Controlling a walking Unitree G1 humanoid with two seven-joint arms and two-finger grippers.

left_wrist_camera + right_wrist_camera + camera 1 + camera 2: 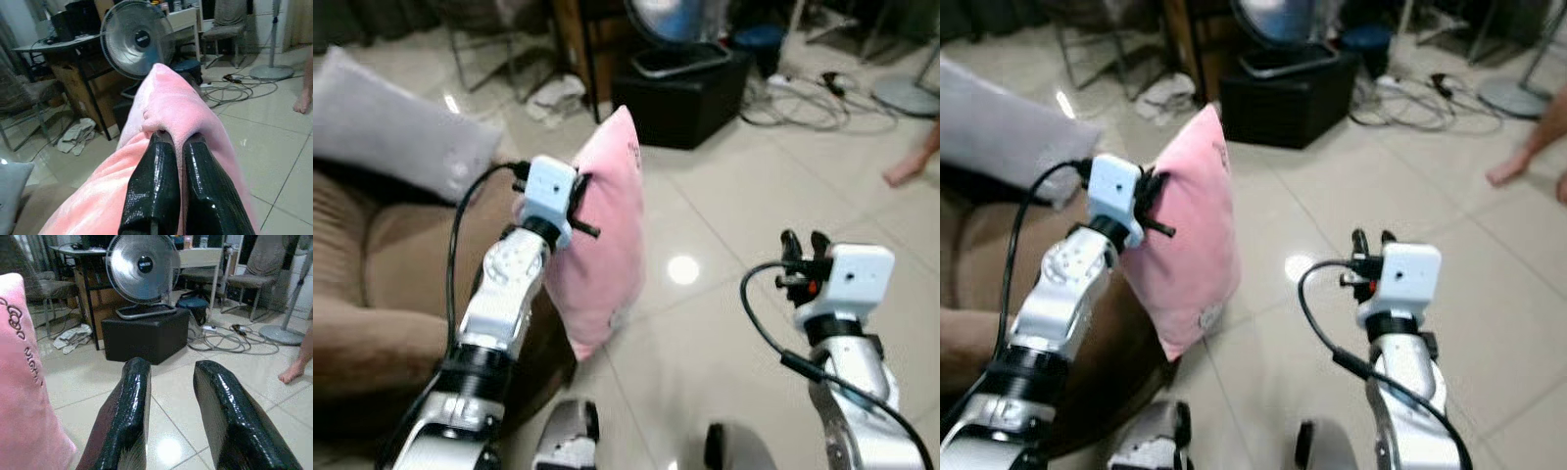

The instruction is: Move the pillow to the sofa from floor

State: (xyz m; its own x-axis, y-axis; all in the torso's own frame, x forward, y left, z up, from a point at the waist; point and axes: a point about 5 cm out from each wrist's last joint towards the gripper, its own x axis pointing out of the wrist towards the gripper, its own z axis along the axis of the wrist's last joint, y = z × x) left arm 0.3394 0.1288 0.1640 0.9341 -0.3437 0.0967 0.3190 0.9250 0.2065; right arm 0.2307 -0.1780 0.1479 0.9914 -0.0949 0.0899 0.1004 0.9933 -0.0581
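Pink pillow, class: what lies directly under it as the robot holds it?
The pink pillow hangs from the left claw, off the ground. Under its lower corner is pale tiled floor, beside the brown sofa. The floor behind the pillow is visible around it.

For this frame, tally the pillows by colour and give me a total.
Pink pillows: 1, the pink pillow, pinched by the left gripper and held up off the floor beside the sofa.
Grey pillows: 1, the grey pillow, lying on the sofa.
Total: 2 pillows. The right gripper is open and holds nothing.
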